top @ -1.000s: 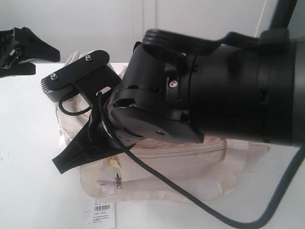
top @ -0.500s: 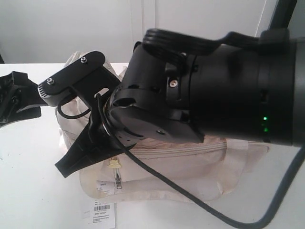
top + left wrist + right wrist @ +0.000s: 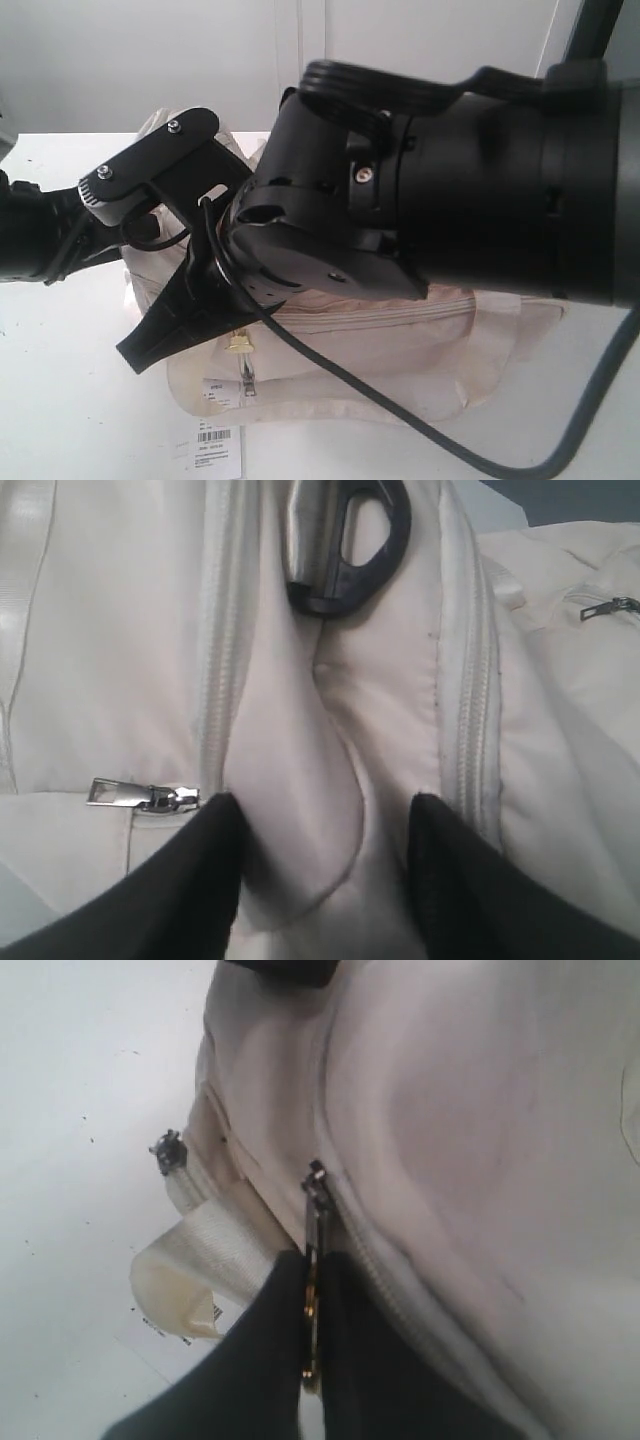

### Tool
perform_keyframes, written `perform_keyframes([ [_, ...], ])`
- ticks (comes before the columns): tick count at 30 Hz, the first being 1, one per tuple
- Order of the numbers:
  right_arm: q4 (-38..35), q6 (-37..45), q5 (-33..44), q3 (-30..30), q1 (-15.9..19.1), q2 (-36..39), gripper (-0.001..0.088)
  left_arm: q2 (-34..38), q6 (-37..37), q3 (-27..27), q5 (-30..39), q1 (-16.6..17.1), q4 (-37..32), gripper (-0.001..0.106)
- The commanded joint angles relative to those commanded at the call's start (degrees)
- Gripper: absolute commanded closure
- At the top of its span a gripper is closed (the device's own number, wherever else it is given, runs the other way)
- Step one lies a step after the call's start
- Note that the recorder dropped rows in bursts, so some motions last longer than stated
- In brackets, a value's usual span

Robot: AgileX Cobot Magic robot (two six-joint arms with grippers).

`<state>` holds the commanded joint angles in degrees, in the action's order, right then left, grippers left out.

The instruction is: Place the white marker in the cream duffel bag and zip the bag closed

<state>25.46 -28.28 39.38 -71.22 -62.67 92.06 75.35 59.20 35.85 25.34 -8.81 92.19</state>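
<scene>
Right gripper [image 3: 315, 1265] is pinching shut on the zipper pull [image 3: 316, 1215] of the cream duffel bag [image 3: 450, 1110]; left gripper [image 3: 322, 825] is gaping wide over bag fabric, holding nothing.

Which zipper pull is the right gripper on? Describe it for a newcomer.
Start at the cream duffel bag and follow its long zipper track. The metal zipper pull at its end is pinched between the right gripper's black fingers; the other slider sits free.

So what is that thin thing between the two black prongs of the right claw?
A metal zipper pull of the cream duffel bag, pinched by the shut right claw. The right wrist view shows it.
</scene>
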Motion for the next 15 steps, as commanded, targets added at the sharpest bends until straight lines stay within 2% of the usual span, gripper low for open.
perform_keyframes([
  [1,0.0,0.0,0.0,0.0,0.0,0.0,0.0868,0.37,2.47,0.0,0.01,0.0,1.87,0.082],
  [2,0.0,0.0,0.0,0.0,0.0,0.0,0.0868,0.67,4.6,0.0,0.01,0.0,3.76,0.096],
  [3,0.0,0.0,0.0,0.0,0.0,0.0,0.0868,1.03,5.85,0.0,0.01,0.0,5.1,0.105],
  [7,0.0,0.33,0.79,0.0,0.0,0.0,0.0868,1.41,7.21,0.0,0.09,0.0,7.76,0.105],
  [12,0.0,2.66,5.39,0.0,0.0,0.0,0.0868,1.41,7.21,0.0,-0.21,0.0,7.76,0.105],
  [15,0.0,3.12,5.64,0.0,0.0,-0.8,0.0868,1.41,7.21,0.0,-0.21,0.0,7.76,0.105],
])
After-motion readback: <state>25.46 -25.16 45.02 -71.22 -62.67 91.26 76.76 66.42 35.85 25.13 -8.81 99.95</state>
